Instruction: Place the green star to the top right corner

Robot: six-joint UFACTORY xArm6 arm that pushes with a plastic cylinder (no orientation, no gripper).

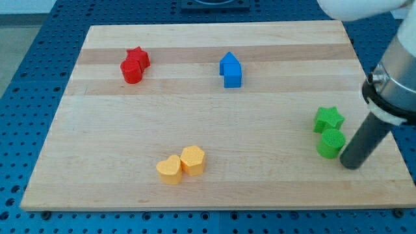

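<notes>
The green star point(329, 118) lies near the board's right edge, about halfway down the view. A green cylinder point(331, 143) touches it just below. My tip point(351, 166) rests on the board just right of and slightly below the green cylinder, close to it. The rod rises from there toward the view's upper right. The board's top right corner point(338, 26) lies well above the star.
A red star point(138, 57) and a red cylinder point(131, 71) sit together at the upper left. A blue triangle and a blue cube sit together at the top centre. Two yellow blocks point(181, 164) touch near the bottom centre. The wooden board point(214, 110) lies on a blue perforated table.
</notes>
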